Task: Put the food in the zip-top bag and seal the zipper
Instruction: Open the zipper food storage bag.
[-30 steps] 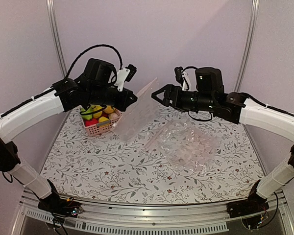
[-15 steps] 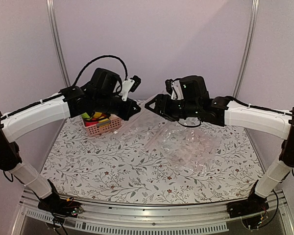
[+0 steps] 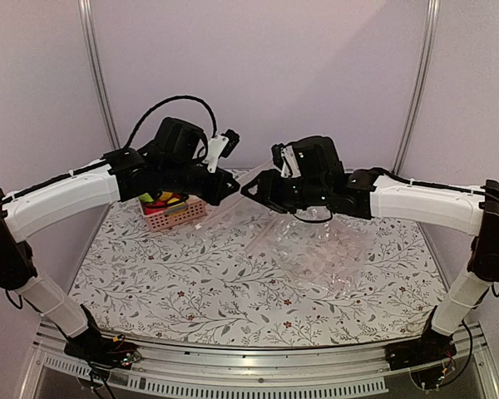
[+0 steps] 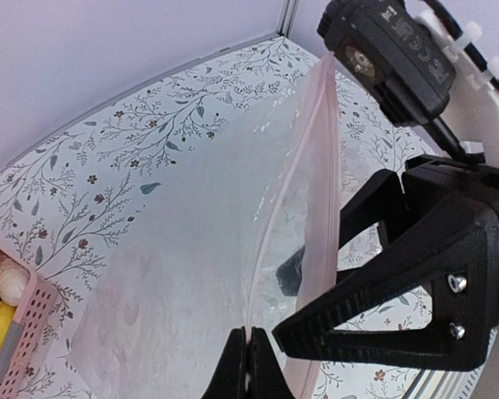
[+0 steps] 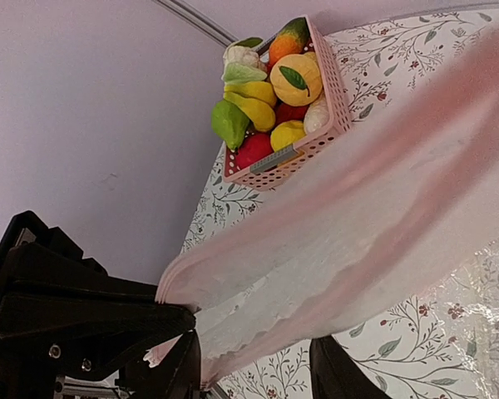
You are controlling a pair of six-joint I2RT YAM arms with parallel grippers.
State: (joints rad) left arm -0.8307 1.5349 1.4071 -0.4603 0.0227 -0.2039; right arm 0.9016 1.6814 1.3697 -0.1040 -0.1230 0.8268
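Note:
The zip-top bag hangs in the air between my two grippers, mouth open. My left gripper is shut on one lip of it. The pale pink zipper runs along the other lip, and my right gripper straddles that lip with its jaws still apart. One right finger is outside the bag; the other shows dark through the plastic. From above, left gripper and right gripper nearly meet over the table's back. The food lies piled in the pink basket.
A larger crinkled clear bag lies on the flowered table right of centre. The basket stands at the back left, under my left arm. Walls and metal posts close the back.
My right arm has moved left to the bag and its jaws have narrowed around the zipper lip. My left arm sank a little with the bag, then held still.

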